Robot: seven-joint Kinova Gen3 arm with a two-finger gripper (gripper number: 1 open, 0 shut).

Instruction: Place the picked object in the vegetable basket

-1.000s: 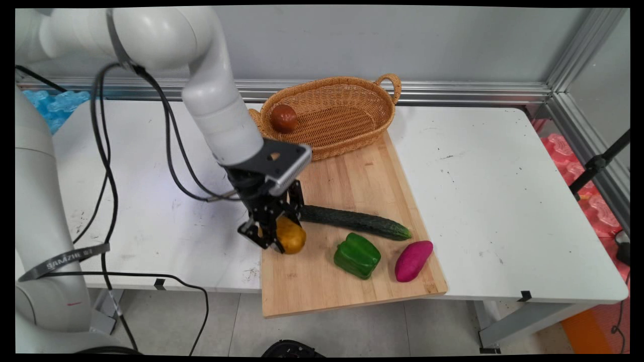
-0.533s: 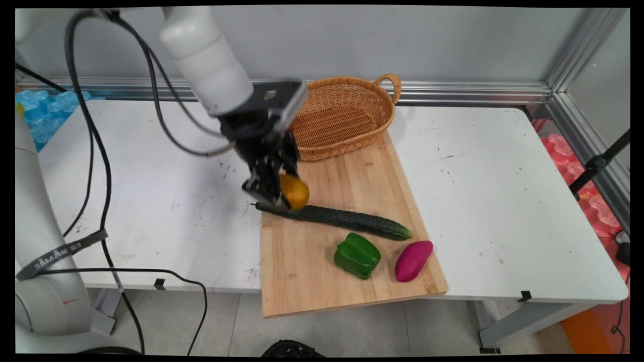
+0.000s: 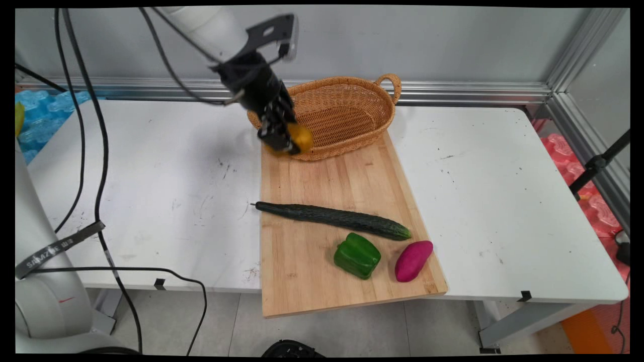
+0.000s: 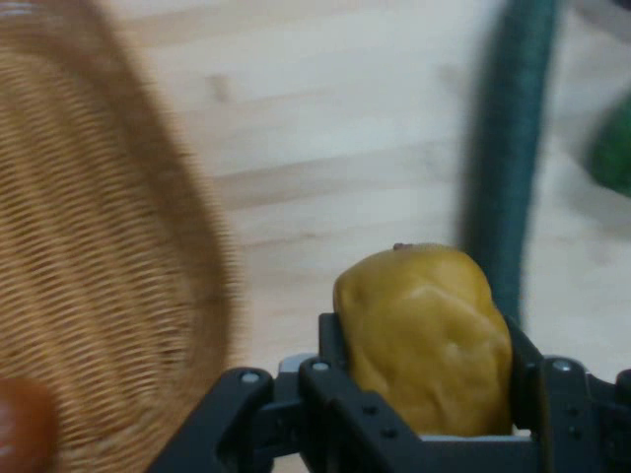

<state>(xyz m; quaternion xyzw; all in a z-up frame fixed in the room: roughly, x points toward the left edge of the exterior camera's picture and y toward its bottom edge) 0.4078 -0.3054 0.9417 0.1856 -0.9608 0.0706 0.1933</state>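
Basket rim (image 3: 347, 80) beside loaded claw (image 3: 286, 142)

The basket (image 3: 342, 118) is woven wicker, rough and ribbed. The cutting board (image 3: 347, 281) is pale wood with matt grain. The cucumber (image 3: 334, 219) looks dark and bumpy, the green bell pepper (image 3: 357, 255) glossy, the table (image 3: 503, 201) smooth, scuffed white.

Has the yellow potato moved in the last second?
Yes. The gripper has carried the yellow potato off the cutting board near the cucumber, up and back to the basket rim.
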